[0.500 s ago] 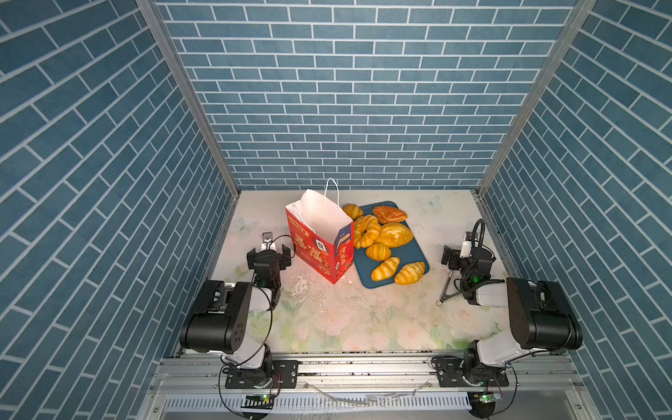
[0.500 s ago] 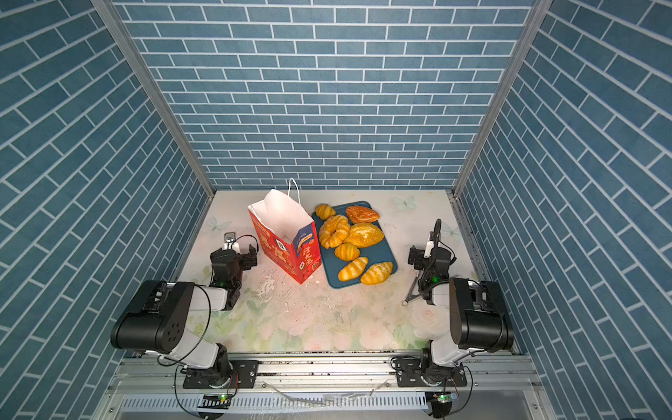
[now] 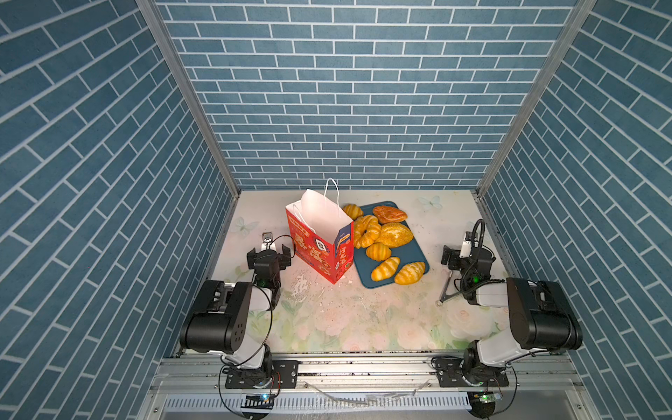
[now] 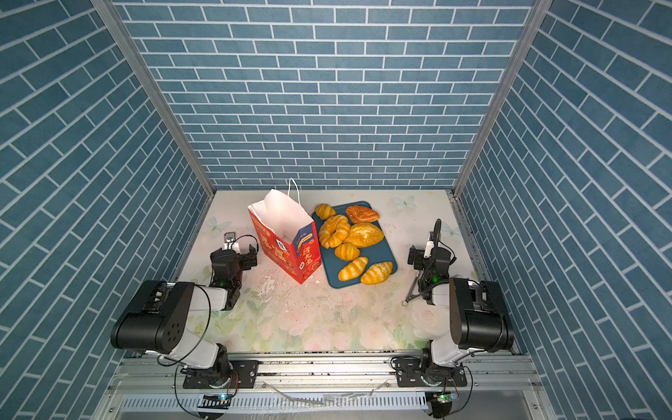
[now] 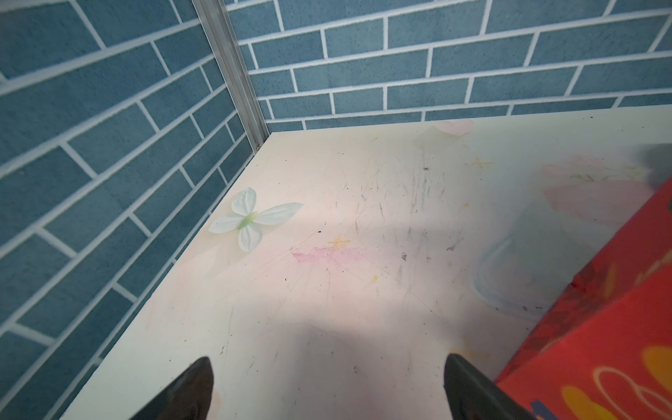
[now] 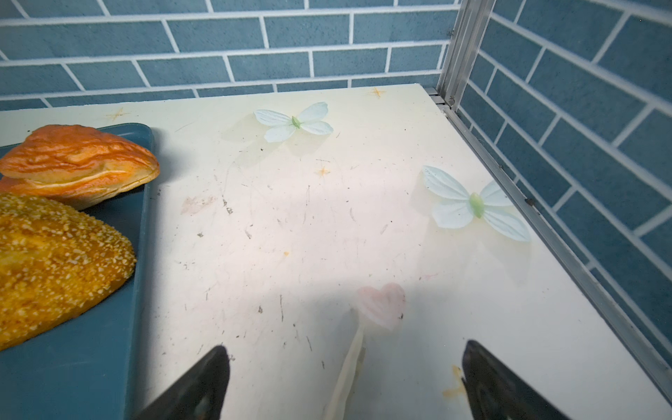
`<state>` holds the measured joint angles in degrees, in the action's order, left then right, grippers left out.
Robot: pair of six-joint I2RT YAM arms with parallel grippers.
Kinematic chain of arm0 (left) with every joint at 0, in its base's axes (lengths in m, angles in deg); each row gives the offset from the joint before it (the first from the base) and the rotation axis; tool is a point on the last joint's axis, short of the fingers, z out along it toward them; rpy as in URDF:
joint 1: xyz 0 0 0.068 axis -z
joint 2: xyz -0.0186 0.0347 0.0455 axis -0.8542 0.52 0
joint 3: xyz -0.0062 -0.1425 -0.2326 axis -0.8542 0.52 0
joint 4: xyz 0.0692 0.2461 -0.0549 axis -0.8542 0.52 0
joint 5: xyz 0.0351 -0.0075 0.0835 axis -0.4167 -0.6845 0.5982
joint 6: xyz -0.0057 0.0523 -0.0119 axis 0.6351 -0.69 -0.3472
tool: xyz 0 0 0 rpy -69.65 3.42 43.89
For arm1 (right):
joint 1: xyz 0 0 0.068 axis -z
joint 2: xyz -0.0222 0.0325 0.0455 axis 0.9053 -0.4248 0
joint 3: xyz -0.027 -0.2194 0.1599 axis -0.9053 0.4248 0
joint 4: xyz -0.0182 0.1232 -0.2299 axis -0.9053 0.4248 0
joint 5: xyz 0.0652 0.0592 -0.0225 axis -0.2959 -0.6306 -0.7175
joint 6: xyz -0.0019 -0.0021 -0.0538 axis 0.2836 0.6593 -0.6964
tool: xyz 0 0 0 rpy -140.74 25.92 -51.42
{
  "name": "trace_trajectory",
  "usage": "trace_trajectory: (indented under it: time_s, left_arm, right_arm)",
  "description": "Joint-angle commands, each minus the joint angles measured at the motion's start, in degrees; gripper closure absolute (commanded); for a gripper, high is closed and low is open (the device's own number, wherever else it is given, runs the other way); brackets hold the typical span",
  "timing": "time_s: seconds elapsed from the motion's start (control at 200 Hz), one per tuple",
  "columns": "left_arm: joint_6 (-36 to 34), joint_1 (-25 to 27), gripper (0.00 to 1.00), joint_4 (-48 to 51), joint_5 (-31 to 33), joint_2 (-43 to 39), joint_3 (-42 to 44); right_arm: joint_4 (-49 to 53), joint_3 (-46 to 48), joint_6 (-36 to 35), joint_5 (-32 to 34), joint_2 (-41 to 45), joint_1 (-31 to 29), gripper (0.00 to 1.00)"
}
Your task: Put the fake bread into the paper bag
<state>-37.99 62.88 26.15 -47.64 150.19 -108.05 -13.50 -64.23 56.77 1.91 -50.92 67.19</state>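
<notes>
Top views both showed the paper bag (image 3: 320,240) upright at mid-frame on the bench (image 3: 349,320). Its mouth opened upward and its long printed face ran from upper left to lower right. Just right of it lay a teal tray (image 3: 414,254) carrying the fake bread (image 3: 378,251). Two croissants (image 3: 385,268) sat at the tray's lower end, side by side, long axes slanting from lower left to upper right. The oval loaf (image 3: 395,234) lay nearly crosswise above them, and the flat pastry (image 3: 389,214) sat at the tray's upper end.

The left tool (image 3: 269,251) sat low at the bag's left, close to it; in the left wrist view its fingers (image 5: 196,385) stood wide apart over bare bench, holding nothing. The right tool (image 3: 467,254) sat well right of the tray, likewise spread wide and empty (image 6: 345,363).
</notes>
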Motion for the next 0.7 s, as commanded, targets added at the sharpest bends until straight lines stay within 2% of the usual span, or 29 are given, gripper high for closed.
trace_trajectory:
  time_s: [0.0, 0.535, 0.695]
  left_arm:
    - [-0.11, 0.2, 0.01, 0.73, 0.38, -0.56, -0.79]
    - [-0.05, 0.21, 0.0, 0.2, 1.2, -0.88, -0.52]
    - [0.49, 0.62, 0.01, 4.57, 3.59, -5.37, -0.89]
  right_arm:
    - [-0.63, -0.77, -0.12, -0.5, -0.28, 0.34, 0.01]
    - [-3.75, 1.24, 0.15, 1.5, 0.83, 0.35, 0.01]
    - [3.68, 0.04, -0.19, 2.17, 6.71, -0.03, 0.02]
